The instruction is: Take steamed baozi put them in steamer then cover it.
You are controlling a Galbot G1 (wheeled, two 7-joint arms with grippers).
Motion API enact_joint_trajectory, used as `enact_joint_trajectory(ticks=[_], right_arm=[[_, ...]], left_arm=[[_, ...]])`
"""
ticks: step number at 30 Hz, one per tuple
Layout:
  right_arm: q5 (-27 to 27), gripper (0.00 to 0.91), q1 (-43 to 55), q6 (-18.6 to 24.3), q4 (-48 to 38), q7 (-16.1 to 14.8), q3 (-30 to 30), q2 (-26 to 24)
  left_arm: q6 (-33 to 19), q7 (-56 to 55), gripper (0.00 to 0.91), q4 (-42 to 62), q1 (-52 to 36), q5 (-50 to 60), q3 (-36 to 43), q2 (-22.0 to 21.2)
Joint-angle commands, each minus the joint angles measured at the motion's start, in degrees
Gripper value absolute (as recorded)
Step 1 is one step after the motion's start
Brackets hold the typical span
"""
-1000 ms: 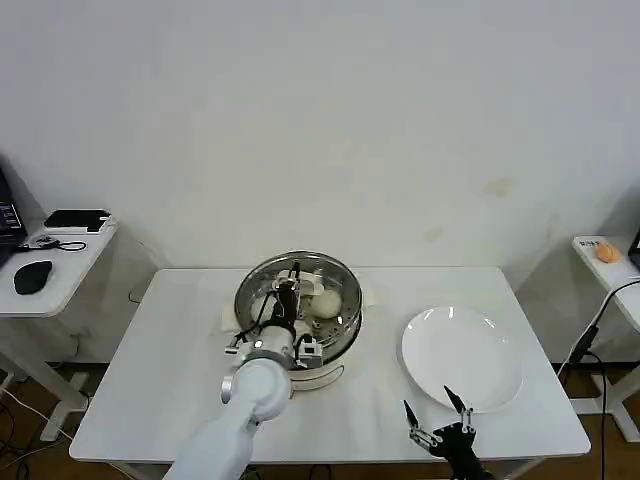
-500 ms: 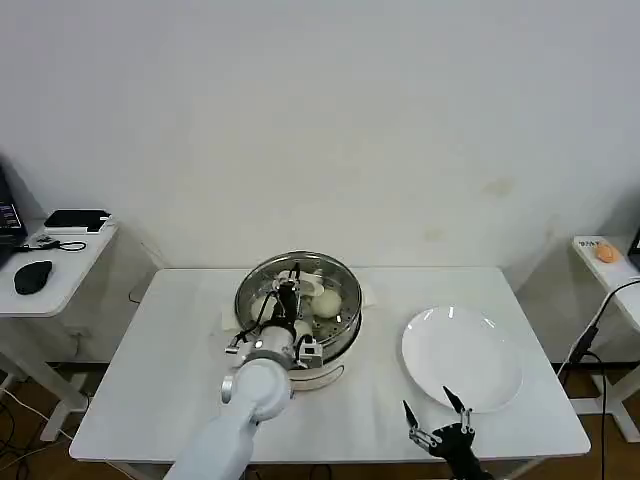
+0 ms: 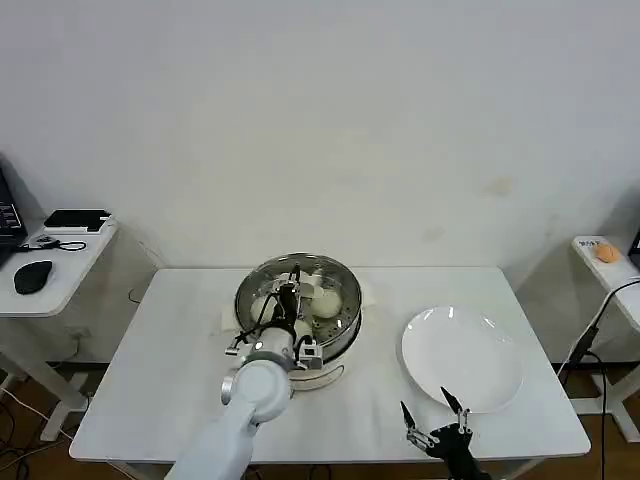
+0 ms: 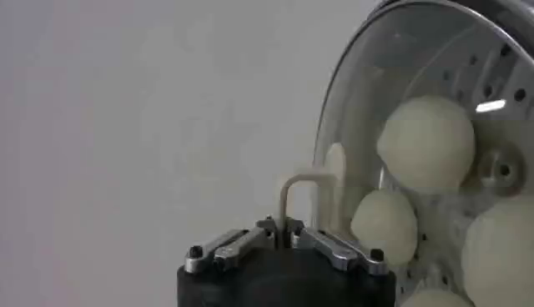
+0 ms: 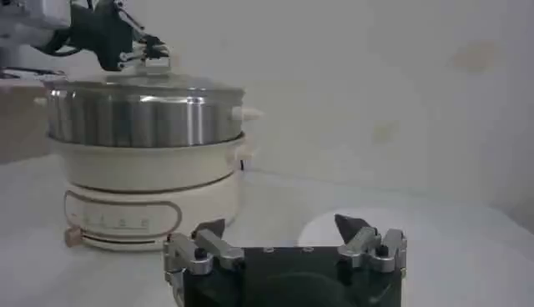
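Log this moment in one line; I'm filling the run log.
left hand: shut on cover handle | cover: on steamer | baozi: inside | right hand: open, idle by plate

The table (image 3: 150,380) is viewed from overhead; the steamer (image 3: 298,293), shared by all views, is seen close by the left wrist, sidelong from the right

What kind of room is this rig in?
Likely a lab or office test room, not a kitchen: plain white wall, white rectangular table, and a side desk holding a black computer mouse.
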Motion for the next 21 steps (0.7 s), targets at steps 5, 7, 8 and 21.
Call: enact_joint_trajectory(ticks=[5, 7, 8, 21], right_arm=[[-0.17, 0.907, 0.00, 0.04, -0.04, 0.02, -0.23, 0.04], [-0.22, 0.907, 0.01, 0.05, -0.02, 0.02, -0.29, 0.05], [-0.21, 0.907, 0.02, 0.05, -0.03, 0.04, -0.34, 0.05], [-0.22, 0.907, 0.00, 0.12, -0.27, 0.10, -0.33, -0.12]], left_arm=[[-0.49, -0.32, 0.907, -0.10, 0.39, 0.01, -0.35, -0.32], [-0.49, -0.34, 0.907, -0.54, 0.56, 0.01, -0.47, -0.29], [-0.52, -0.31, 0.907, -0.74, 0.68, 0.06, -0.57, -0.20], [-1.60, -1.38, 0.907, -10.37, 7.52, -2.36, -2.86, 5.10]])
